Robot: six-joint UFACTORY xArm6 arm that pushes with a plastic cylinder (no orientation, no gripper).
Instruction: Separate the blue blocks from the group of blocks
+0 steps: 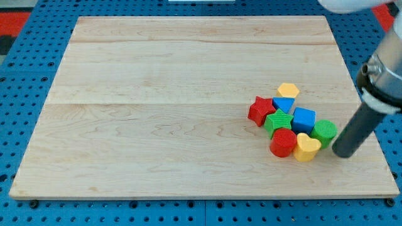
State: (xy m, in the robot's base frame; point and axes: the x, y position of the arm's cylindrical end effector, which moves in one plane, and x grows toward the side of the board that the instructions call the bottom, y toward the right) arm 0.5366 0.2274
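Observation:
A tight cluster of blocks lies on the wooden board (157, 94) at the view's right. It holds a yellow hexagon (288, 90), a blue block (283, 104) just below it, a red star (260, 110), a green star (278, 120), a blue cube (303, 119), a green cylinder (325, 132), a red cylinder (283, 142) and a yellow heart (306, 147). The two blue blocks sit inside the cluster, touching their neighbours. My tip (343, 152) rests on the board just right of the green cylinder and the yellow heart, close to them.
The board lies on a blue pegboard surface (25, 94). The arm's body (383, 69) reaches in from the view's upper right. The board's right edge (370, 125) is near the tip.

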